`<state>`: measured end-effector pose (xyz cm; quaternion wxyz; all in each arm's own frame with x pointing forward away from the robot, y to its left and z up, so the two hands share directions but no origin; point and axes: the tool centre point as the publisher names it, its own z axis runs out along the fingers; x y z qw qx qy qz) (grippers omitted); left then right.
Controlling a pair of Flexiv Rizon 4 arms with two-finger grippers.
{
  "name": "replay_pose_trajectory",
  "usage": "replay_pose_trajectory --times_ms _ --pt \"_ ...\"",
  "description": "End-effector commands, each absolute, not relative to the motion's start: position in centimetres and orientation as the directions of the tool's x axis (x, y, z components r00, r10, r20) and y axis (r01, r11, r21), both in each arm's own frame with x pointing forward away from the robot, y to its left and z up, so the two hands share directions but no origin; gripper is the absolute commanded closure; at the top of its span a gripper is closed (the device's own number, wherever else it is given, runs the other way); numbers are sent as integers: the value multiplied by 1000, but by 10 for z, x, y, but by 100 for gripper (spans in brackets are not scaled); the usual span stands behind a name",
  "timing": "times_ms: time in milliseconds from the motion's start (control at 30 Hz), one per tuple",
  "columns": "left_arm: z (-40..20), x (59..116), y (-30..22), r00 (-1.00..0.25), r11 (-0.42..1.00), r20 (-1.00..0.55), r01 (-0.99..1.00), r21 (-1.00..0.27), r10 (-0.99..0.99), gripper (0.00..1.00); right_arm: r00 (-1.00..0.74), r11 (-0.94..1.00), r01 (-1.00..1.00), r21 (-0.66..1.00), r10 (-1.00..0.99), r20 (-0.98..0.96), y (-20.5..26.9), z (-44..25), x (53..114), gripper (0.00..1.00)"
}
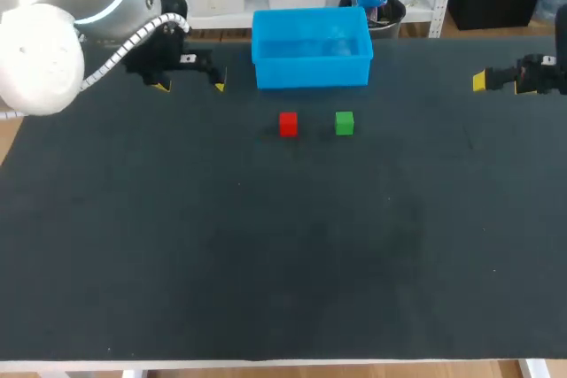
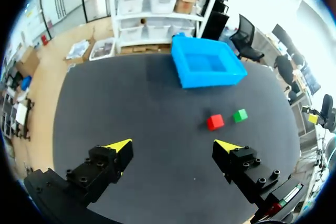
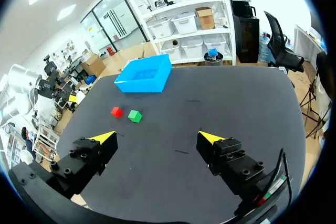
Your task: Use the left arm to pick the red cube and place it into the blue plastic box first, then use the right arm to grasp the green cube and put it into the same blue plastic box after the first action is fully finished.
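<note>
Cubes on table, outside box; both of your grippers spread wide.
Red cube (image 1: 288,124) sits on the dark table (image 1: 266,245) just in front of the blue plastic box (image 1: 312,73), with the green cube (image 1: 345,123) just beside it on your right. Box interior shows only its own blue floor. Your left gripper (image 2: 174,146) hangs beside the box's left wall, fingers open, red cube well ahead. Your right gripper (image 3: 157,139), open too, is at the table's right edge.

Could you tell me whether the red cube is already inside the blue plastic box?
No, the red cube sits on the table in front of the blue plastic box, beside the green cube.
</note>
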<state>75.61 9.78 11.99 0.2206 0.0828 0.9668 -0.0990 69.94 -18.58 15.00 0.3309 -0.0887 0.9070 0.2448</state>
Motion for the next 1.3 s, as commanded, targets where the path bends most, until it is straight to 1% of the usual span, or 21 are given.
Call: replay_pose_trajectory --times_ms 33,133,233,300,333,433,700,800,1300 --pt "120 757 96 -890 969 -441 200 -147 116 0 -766 865 -322 384 1 -643 -185 150 700 0" --pt "113 765 85 -911 976 -402 166 -144 96 0 -766 865 -322 384 1 -643 -185 150 700 0" --pt "103 777 69 -939 988 -331 127 -85 92 0 -766 865 -322 384 1 -643 -185 150 700 0" --pt "99 784 62 -945 988 -321 103 -113 62 0 -766 865 -322 384 1 -643 -185 150 700 0" --pt "97 788 57 -948 991 -312 95 -91 62 0 -766 865 -322 384 1 -643 -185 150 700 0" --pt "91 797 43 -954 993 -295 83 -81 56 0 -766 865 -322 384 1 -643 -185 150 700 0" --pt "77 812 8 -964 990 -252 108 -94 82 0 -766 865 -322 384 1 -643 -185 150 700 0" --pt "75 813 -3 -963 990 -248 127 -68 107 0 -766 865 -322 384 1 -643 -185 150 700 0" --pt "75 813 -3 -963 990 -248 127 -68 107 0 -766 865 -322 384 1 -643 -185 150 700 0"
